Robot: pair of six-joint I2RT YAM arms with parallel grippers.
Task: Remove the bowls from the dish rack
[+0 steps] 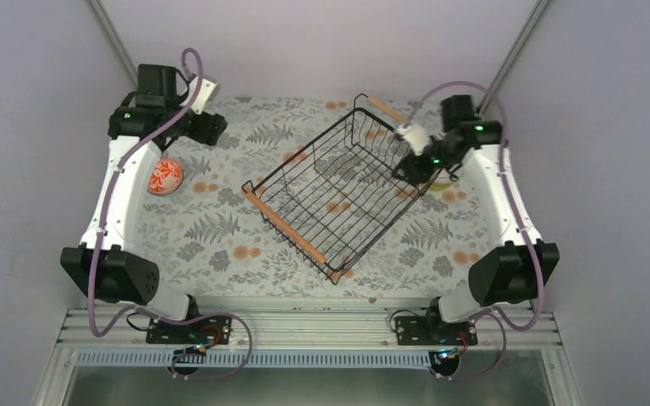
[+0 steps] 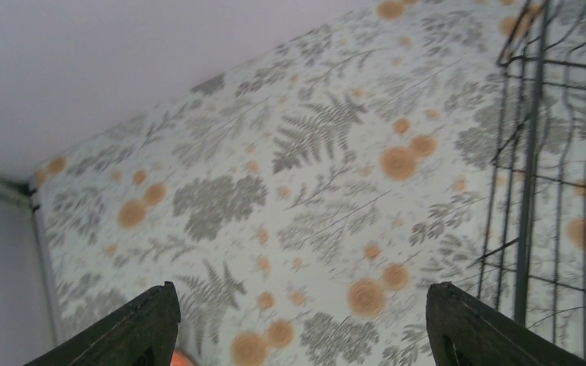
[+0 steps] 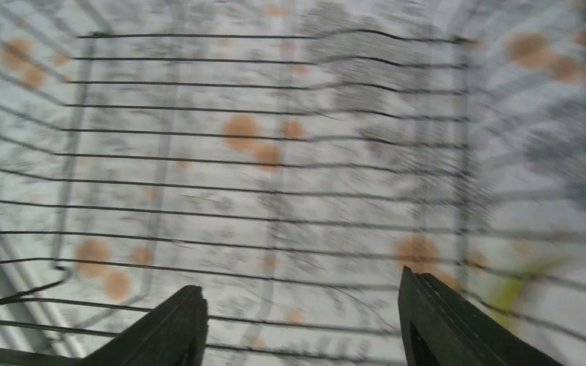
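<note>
While agape, right hand (image 1: 416, 172) — dish rack (image 1: 289, 225) beneath.

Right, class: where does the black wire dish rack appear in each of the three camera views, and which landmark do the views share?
Top external: the dish rack sits mid-table, set diagonally.
Left wrist: only its wire wall shows, along the right edge.
Right wrist: its wires cross nearly the whole, blurred frame.
Shared landmark: the fern-and-orange-flower tablecloth, seen beside or through the rack in every view.

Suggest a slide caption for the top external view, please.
Open right gripper above the empty black wire dish rack; red-patterned white bowl on floral table.
</note>
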